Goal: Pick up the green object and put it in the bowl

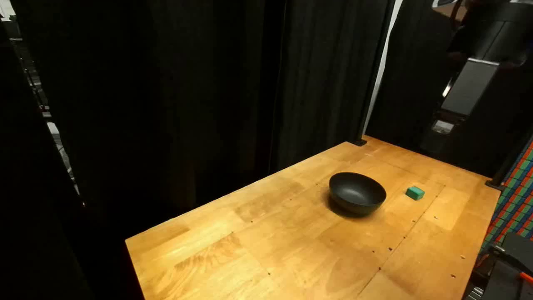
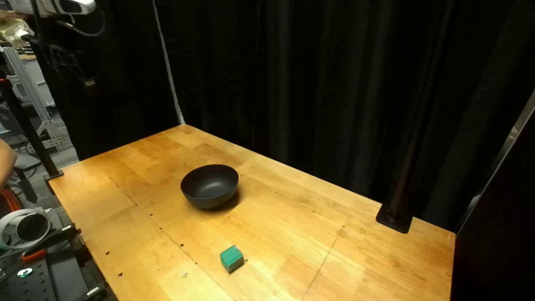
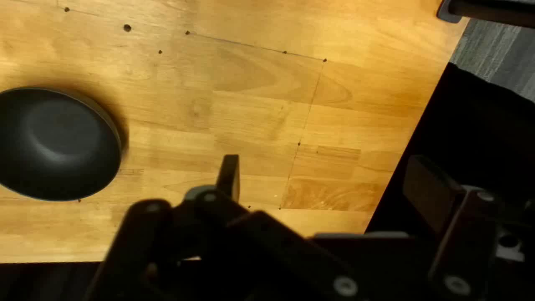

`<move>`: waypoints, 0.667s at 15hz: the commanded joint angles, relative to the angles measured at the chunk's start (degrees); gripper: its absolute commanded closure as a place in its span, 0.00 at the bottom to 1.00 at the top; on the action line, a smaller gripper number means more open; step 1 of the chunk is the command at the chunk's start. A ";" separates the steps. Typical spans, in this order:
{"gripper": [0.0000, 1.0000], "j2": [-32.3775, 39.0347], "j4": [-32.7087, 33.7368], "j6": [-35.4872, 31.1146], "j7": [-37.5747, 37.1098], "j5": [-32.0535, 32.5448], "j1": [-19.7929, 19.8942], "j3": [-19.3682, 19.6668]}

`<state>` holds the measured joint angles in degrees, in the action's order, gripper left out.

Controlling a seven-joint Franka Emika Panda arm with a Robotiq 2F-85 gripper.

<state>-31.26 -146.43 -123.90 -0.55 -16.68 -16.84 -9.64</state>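
Plainly empty gripper [image 3: 328, 179], jaws wide apart.

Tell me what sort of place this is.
Probably a robotics lab or workshop: black curtains hang behind a wooden table, a robot gripper shows in the wrist view, and metal framing stands beyond.

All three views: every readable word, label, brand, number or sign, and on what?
None readable in any view.
Block, bowl, table: no lettering visible.
Gripper: none visible; much of it too dark to tell.
Pale disc, lower left in an exterior view: too small to tell.
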 commanded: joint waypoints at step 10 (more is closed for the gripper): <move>0.00 6.30 -0.26 -6.09 0.07 4.67 3.90 -0.13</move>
<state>-30.18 -146.64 -124.77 -0.52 -15.30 -16.40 -9.73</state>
